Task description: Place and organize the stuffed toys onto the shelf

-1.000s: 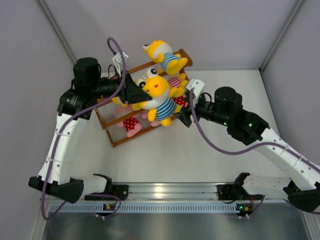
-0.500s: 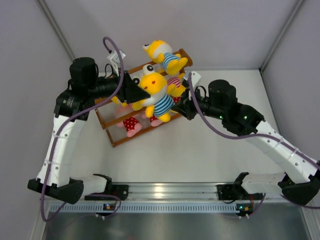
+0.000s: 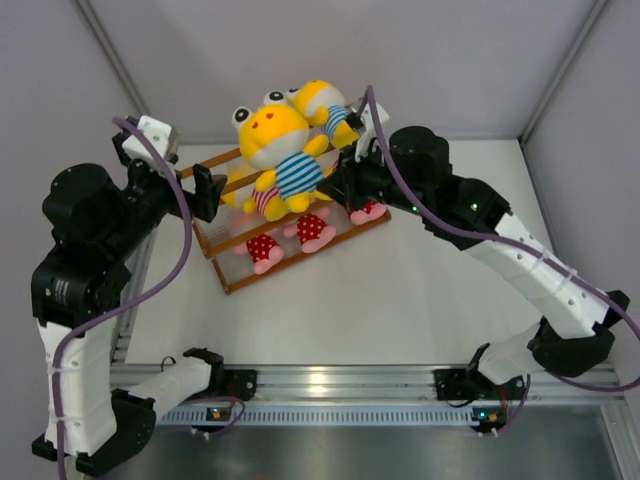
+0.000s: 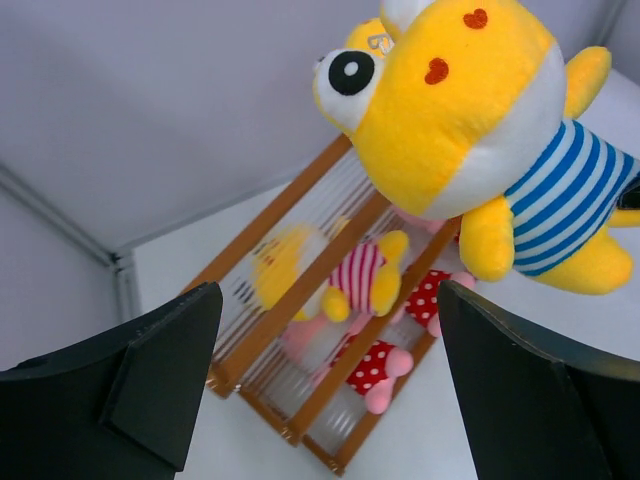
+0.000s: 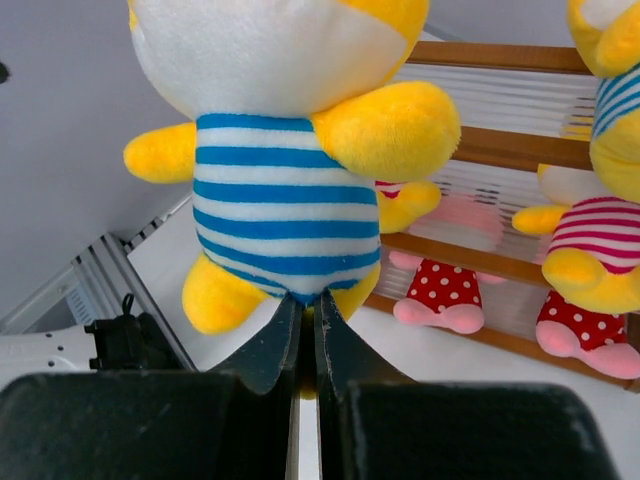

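A yellow stuffed toy (image 3: 278, 150) (image 4: 470, 110) (image 5: 280, 150) in a blue-white striped shirt hangs upright above the shelf (image 3: 300, 252) (image 4: 280, 328) (image 5: 500, 150). My right gripper (image 3: 330, 183) (image 5: 308, 305) is shut on the bottom hem of that toy. The left gripper (image 3: 205, 190) (image 4: 330, 300) stands open and empty to the left of the shelf, apart from the toy. A second blue-striped toy (image 3: 325, 105) sits on the top tier. A pink-striped yellow toy (image 4: 360, 275) (image 5: 600, 240) sits on the middle tier. Pink toys in red dotted outfits (image 3: 262, 250) (image 5: 440, 290) line the lowest tier.
The shelf stands askew at the back of the white table (image 3: 420, 300), close to the grey back wall (image 3: 450, 60). An aluminium rail (image 3: 340, 385) carrying the arm bases runs along the near edge. Side walls close in left and right.
The left gripper opened, let go of the blue-striped toy and pulled back to the left. The right gripper shut on the toy's bottom and carried it up and back over the shelf.
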Robot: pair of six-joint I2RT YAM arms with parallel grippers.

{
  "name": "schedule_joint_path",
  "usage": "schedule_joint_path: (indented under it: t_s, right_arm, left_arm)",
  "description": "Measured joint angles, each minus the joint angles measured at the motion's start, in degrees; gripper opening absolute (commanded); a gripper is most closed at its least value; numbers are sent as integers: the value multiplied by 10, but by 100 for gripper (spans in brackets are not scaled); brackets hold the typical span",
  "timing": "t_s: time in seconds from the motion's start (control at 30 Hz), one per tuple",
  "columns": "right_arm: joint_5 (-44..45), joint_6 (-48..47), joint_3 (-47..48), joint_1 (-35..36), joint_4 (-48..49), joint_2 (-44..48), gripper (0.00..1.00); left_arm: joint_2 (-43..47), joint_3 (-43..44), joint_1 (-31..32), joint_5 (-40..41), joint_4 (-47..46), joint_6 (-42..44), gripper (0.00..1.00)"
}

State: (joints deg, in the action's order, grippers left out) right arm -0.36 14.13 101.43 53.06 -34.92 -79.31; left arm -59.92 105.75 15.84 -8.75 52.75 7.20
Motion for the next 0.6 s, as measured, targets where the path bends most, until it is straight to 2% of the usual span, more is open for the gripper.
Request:
schedule_joint_path:
  t_s: [0.3, 0.4, 0.6]
  right_arm:
    - [-2, 46, 227, 2, -63, -191, 0]
    - [-12, 75, 248, 2, -64, -222, 0]
    - [-59, 121, 258, 0, -64, -265, 0]
  left_arm:
    - [53, 0, 0, 144, 18, 70, 96]
    - [60, 0, 0, 170, 19, 89, 96]
    - [82, -16, 0, 174, 20, 108, 96]
